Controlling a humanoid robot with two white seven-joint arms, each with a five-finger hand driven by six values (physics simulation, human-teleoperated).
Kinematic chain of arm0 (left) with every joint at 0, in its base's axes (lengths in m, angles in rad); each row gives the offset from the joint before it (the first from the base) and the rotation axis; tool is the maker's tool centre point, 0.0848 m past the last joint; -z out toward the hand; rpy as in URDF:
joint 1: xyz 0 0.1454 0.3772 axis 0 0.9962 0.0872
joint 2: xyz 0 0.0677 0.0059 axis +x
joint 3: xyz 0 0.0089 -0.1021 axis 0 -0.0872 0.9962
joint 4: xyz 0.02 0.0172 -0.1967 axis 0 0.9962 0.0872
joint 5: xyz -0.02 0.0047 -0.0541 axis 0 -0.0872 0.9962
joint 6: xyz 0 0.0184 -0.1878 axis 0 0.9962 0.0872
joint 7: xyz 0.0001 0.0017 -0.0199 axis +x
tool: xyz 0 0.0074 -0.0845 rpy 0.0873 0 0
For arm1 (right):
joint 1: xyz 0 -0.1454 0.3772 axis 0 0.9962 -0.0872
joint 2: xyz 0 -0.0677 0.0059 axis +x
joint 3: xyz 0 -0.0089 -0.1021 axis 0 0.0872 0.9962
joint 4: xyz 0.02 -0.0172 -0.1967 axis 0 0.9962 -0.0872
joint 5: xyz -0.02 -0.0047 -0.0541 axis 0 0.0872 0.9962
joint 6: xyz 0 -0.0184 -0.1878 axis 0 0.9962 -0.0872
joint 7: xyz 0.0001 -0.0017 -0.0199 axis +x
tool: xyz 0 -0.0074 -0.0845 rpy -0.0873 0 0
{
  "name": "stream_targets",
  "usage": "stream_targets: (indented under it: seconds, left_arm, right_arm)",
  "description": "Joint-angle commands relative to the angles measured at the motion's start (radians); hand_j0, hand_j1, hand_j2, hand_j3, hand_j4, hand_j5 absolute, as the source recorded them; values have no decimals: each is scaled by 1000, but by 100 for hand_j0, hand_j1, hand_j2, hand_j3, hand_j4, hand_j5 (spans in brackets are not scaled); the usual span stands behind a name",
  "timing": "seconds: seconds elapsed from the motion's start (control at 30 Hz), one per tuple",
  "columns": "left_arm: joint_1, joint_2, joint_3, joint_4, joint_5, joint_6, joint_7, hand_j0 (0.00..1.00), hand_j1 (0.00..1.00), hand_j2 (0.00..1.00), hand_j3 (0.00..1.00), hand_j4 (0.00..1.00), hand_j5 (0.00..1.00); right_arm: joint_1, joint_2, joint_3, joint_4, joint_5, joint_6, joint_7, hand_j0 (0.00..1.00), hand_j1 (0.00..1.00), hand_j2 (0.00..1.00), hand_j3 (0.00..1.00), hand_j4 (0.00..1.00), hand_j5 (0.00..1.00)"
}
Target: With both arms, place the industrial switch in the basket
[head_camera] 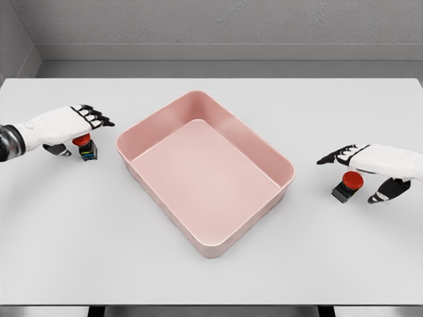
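- a pink basket (268, 153) sits empty at the centre of the white table (211, 277).
- the left robot hand (69, 123), fingers extended and holding nothing, hovers over a red-capped industrial switch (84, 146) left of the basket.
- the right robot hand (380, 162), likewise open, hangs over a second switch (347, 185) right of the basket.
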Motion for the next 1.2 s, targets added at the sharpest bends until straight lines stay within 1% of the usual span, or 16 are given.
stream_targets:
  seconds: [0.0, 0.1, 0.23, 0.33, 0.37, 0.4, 0.53, 0.57, 0.6, 0.63, 0.67, 0.73, 0.83, 0.87, 1.03, 1.17]
  left_arm:
    - [0, 1, -5, -11, 5, 2, 1, 100, 100, 100, 100, 100, 100]
    - [2, 1, -6, -16, 5, 2, 1, 100, 100, 100, 100, 100, 100]
    - [6, 1, -17, -33, 5, 2, -1, 98, 98, 98, 98, 98, 98]
    - [8, 1, -16, -36, 3, 2, -12, 86, 86, 86, 86, 86, 86]
    - [8, 1, -16, -36, 3, 2, -13, 86, 86, 86, 86, 86, 86]
    - [8, 4, -16, -42, 3, 2, -27, 82, 82, 82, 82, 82, 82]
    - [8, 5, -16, -42, 3, 2, -35, 62, 62, 62, 62, 62, 62]
    - [8, 7, -16, -42, 3, 2, -35, 60, 60, 60, 60, 60, 60]
    - [8, 8, -16, -42, 3, 2, -35, 57, 57, 57, 57, 57, 57]
    - [8, 8, -16, -42, 3, 2, -36, 55, 55, 55, 55, 55, 55]
    - [8, 8, -16, -42, 2, 2, -35, 54, 54, 54, 54, 54, 54]
    - [8, 10, -16, -42, 0, 2, -36, 45, 45, 45, 45, 45, 45]
    - [8, 11, -16, -42, -1, 2, -36, 37, 37, 37, 37, 37, 37]
    - [6, 13, -16, -42, -5, 2, -38, 34, 34, 34, 34, 34, 34]
    - [6, 17, -14, -42, -5, 2, -39, 33, 33, 33, 33, 33, 33]
    - [5, 41, -8, -63, 6, 2, -38, 33, 33, 33, 33, 33, 33]
  right_arm:
    - [-2, 2, 8, -1, -3, 6, 0, 100, 100, 100, 100, 100, 100]
    - [-5, 2, 10, 1, -2, 83, 0, 100, 100, 100, 100, 100, 100]
    - [-6, 2, 22, 7, 12, 106, 0, 100, 100, 100, 100, 100, 100]
    - [-6, 3, 49, 9, 12, 107, 0, 100, 100, 100, 100, 100, 100]
    - [-6, 3, 49, 9, 15, 109, 0, 100, 100, 100, 100, 100, 100]
    - [-6, 3, 49, 9, 17, 109, 0, 100, 100, 100, 100, 100, 100]
    - [-6, 3, 49, 9, 17, 107, 0, 100, 100, 100, 100, 100, 100]
    - [-6, 3, 49, 9, 17, 107, 0, 99, 99, 99, 99, 99, 99]
    - [-6, 3, 49, 9, 17, 107, 0, 92, 92, 92, 92, 92, 92]
    - [-6, 2, 51, 9, 17, 106, 0, 80, 80, 80, 80, 80, 80]
    - [-6, 3, 51, 9, 17, 104, 0, 73, 73, 73, 73, 73, 73]
    - [-6, 3, 51, 9, 17, 104, 0, 60, 60, 60, 60, 60, 60]
    - [-6, 2, 53, 9, 17, 104, 0, 59, 59, 59, 59, 59, 59]
    - [-6, 2, 54, 9, 17, 104, 0, 56, 56, 56, 56, 56, 56]
    - [-6, 2, 57, 9, 17, 104, 0, 51, 51, 51, 51, 51, 51]
    - [-6, 2, 57, 7, 17, 104, 0, 51, 51, 51, 51, 51, 51]
